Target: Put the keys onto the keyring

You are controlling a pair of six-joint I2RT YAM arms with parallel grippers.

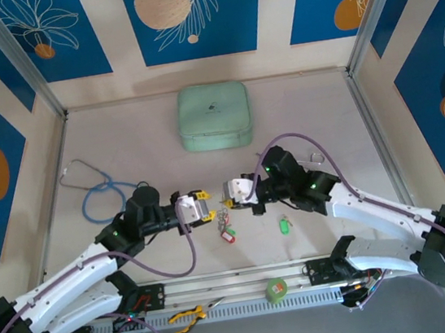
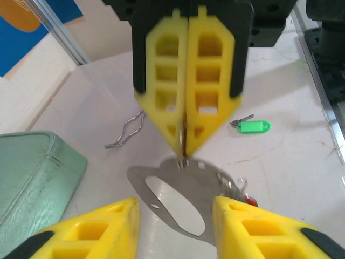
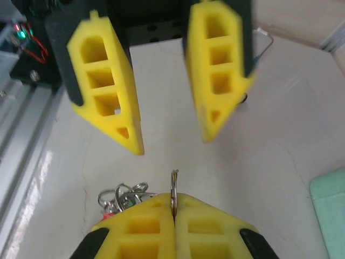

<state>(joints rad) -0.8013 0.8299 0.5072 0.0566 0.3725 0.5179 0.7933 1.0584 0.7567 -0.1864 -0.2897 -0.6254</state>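
Clamping the keyring (image 3: pixel 174 181) in the right gripper (image 3: pixel 173 208), fingers fully together on the thin loop and holding it edge-on and upright, with its rim rising just above the fingertips. Carrying it clear of the table (image 1: pixel 138 145), near the middle, between the two arms.

Facing it from the left with the left gripper (image 3: pixel 172 141), jaws standing partly apart and gripping nothing. Lining that gap up with the ring, fingertips just beside it. Not able to tell whether either fingertip is touching the metal.

Noting a bunch of keys (image 3: pixel 121 198) hanging from the low side of the ring, with a red tag (image 2: pixel 250 200) showing among them. Not counting them, since they are too tangled and blurred to separate.

Noting one green-tagged key (image 2: pixel 253 127) lying flat on the table to the right of the grippers and slightly nearer, well apart from the ring and from both sets of fingers.

Judging progress: partly done — some keys apparently threaded, at least the green-tagged one remaining loose. Expecting the remaining work to be picking up that key, bringing its hole to the ring's opening, and sliding it on while steadying the ring with the other gripper. Seeing no other loose tagged key on the table.
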